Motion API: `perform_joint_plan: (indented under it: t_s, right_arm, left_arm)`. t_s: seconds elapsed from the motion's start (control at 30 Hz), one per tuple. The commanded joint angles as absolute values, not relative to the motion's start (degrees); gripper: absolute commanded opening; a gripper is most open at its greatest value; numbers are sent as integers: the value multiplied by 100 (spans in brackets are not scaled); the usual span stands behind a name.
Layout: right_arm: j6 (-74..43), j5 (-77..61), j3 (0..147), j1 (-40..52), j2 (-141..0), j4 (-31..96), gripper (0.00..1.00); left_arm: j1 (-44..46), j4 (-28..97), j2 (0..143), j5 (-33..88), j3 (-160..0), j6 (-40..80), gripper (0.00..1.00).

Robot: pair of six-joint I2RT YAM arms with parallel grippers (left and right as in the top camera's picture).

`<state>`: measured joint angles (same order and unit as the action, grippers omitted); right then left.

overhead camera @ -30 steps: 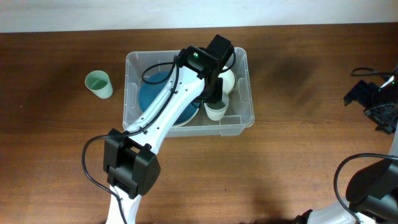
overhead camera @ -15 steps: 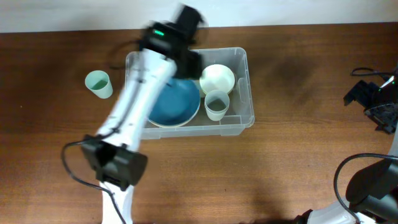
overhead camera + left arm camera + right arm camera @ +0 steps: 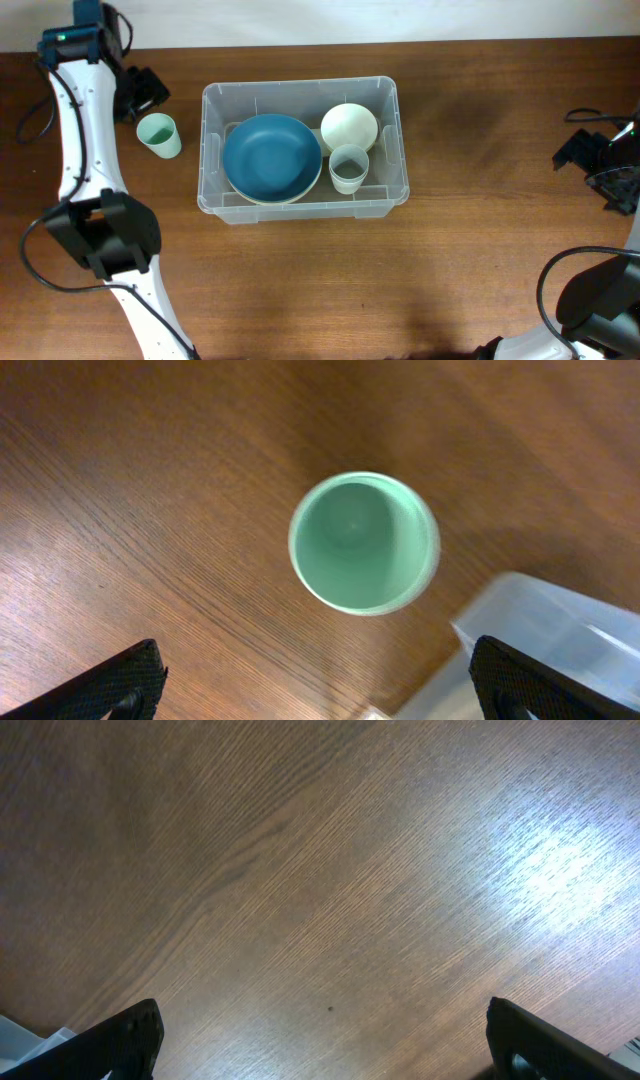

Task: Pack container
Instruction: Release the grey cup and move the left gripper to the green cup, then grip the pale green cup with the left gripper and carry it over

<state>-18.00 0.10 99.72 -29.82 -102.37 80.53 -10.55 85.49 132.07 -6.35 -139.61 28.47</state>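
Now left end effector (image 3: 318,682) gapes near the green cup (image 3: 362,542); right end effector (image 3: 320,1042) open.

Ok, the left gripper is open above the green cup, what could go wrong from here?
The left gripper hangs open over the upright green cup; a finger landing on its rim could tip it. The cup stands close to the container, so a finger might catch that wall. Inside, the blue bowl, cream bowl and pale cup leave little free floor.
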Motion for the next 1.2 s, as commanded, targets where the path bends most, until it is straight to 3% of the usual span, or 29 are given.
perform_joint_plan:
  t_s: [0.0,0.3,0.33,0.37,0.47,0.57,0.7,0.87,1.17]
  right_arm:
    - [-1850,23,9963,-3002,-10178,8049,99]
    - [-1850,23,9963,-3002,-10178,8051,99]
    - [-1850,21,9963,-3004,-10178,8049,99]
    - [-1850,21,9963,-3002,-10178,8051,99]
    - [-1850,23,9963,-3002,-10178,8049,99]
    - [-1850,21,9963,-3002,-10178,8049,99]
    - [-1850,21,9963,-3002,-10178,8051,99]
    - [-1850,21,9963,-3002,-10178,8049,99]
    - [-1850,21,9963,-3002,-10178,8049,99]
  left_arm:
    - [-1297,8578,13642,-493,-13941,2926,99]
    - [-1380,8488,14405,-475,-13941,2906,98]
    - [-1378,8464,14444,-469,-13941,2908,83]
    - [-1378,8442,14455,-469,-13941,2908,76]
    - [-1378,8355,14455,-438,-13941,2906,72]
    - [-1378,8340,14455,-217,-13939,2908,47]
    - [-1378,8294,14455,-121,-13878,2906,34]
    - [-1378,8318,14470,-121,-13876,2908,1]
    - [-1619,8724,14182,-95,-14728,2646,1]
